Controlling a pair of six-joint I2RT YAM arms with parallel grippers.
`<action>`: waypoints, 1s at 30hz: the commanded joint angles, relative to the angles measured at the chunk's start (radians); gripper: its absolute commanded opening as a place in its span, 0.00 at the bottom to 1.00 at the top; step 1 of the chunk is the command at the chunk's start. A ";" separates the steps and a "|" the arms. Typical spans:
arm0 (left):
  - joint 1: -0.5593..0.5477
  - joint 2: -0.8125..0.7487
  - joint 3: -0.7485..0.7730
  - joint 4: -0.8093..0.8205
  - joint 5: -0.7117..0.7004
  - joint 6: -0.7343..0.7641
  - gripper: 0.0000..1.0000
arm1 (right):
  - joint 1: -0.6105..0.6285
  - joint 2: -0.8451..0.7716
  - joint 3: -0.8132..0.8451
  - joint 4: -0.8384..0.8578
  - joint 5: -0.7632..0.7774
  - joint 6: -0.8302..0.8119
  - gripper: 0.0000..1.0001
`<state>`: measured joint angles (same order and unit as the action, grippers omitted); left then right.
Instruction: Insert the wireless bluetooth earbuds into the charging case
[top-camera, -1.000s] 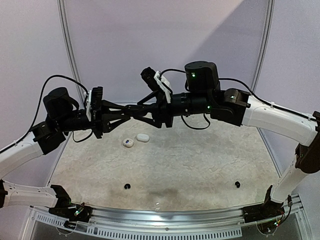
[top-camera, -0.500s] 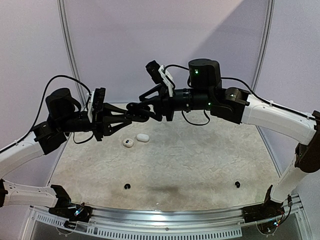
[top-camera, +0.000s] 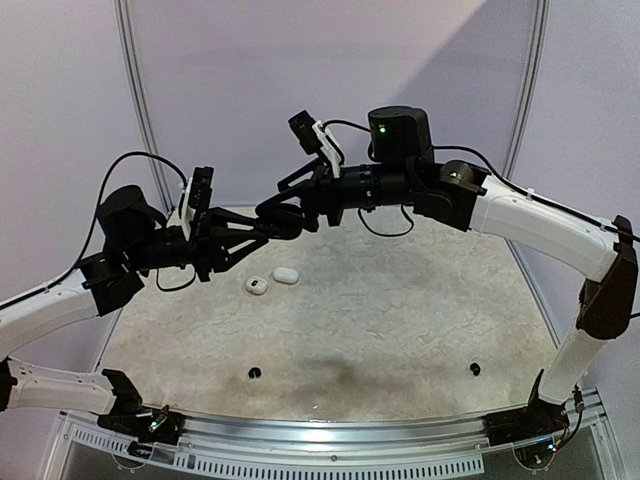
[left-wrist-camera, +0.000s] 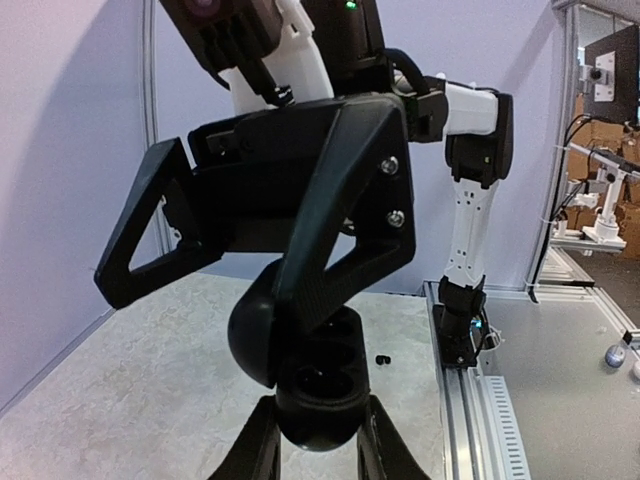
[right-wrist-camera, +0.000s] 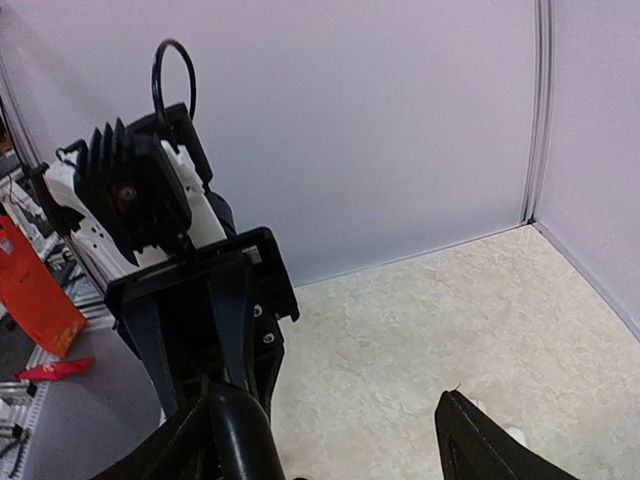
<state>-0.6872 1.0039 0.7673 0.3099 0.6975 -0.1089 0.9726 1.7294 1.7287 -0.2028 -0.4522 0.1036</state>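
Cases (top-camera: 286, 274) — two white, one black, earbuds (top-camera: 254, 373) — two

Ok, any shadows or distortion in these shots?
Top external: a soft shadow darkens the table near the front, and the wall posts bow. Left wrist: the black charging case is underlit, detail lost. Right wrist: evenly lit.

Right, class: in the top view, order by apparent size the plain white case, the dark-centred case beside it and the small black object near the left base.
1. Plain white case and dark-centred case: too alike to rank.
2. Small black object: clearly smallest.
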 joint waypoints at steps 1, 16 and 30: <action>-0.005 0.016 -0.026 0.044 -0.014 -0.052 0.00 | -0.040 0.002 0.041 0.058 -0.101 0.060 0.80; 0.012 -0.013 -0.062 0.044 -0.100 -0.054 0.00 | -0.288 -0.103 -0.034 -0.636 0.632 0.465 0.64; 0.012 -0.026 -0.075 0.055 -0.091 -0.045 0.00 | -0.388 -0.277 -0.704 -0.989 0.730 0.777 0.35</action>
<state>-0.6796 0.9916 0.7036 0.3473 0.6121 -0.1612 0.6014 1.5566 1.1133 -1.1236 0.2653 0.7723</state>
